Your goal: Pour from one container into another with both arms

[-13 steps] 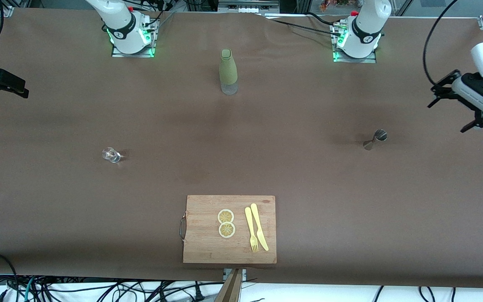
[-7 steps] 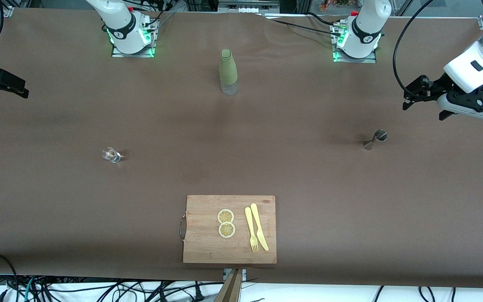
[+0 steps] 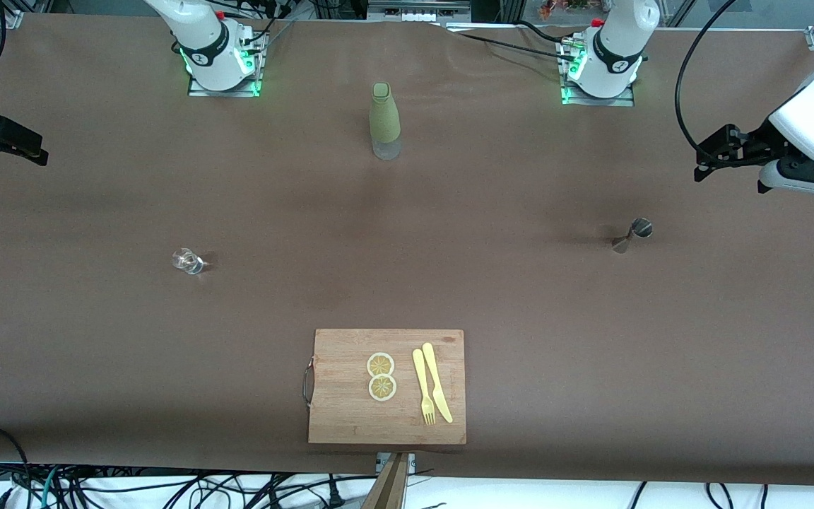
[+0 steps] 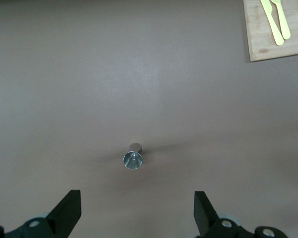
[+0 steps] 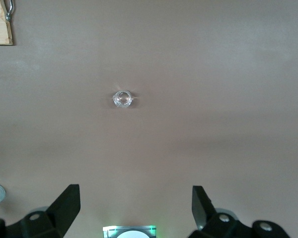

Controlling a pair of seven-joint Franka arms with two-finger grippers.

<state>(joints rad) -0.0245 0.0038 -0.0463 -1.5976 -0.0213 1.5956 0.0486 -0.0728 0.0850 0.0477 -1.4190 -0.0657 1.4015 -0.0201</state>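
The left gripper (image 4: 134,215) hangs high over the left arm's end of the table with its fingers (image 4: 69,210) spread wide and nothing between them. In the left wrist view its camera looks straight down on a small steel jigger (image 4: 132,157), which stands upright on the brown table cover (image 3: 520,297) with its open cup facing up. That mouth-up stance suits it as either the vessel to pour from or the one to fill, and the pictures do not show which, nor whether anything is in it.

The right gripper (image 5: 134,213) is likewise up in the air, over the right arm's end of the table, fingers apart and bare. Only its dark edge shows in the front view. Its wrist camera looks down on a small clear glass (image 5: 122,99) standing upright on the cover, well apart from the jigger, so each arm has one small vessel below it; that would fit one arm holding while the other tips.

Between the two bases, farther from the front camera than both vessels, stands a green sleeved bottle (image 3: 384,120), upright with its top on. Nearest the front camera lies a wooden cutting board (image 3: 350,417) with two lemon slices (image 3: 381,376), a yellow fork (image 3: 422,385) and a yellow knife (image 3: 437,382) laid side by side on it.

Both vessels standing alone, with both grippers clear of them, fits a stage ahead of any grasp as well as one after the pouring is done
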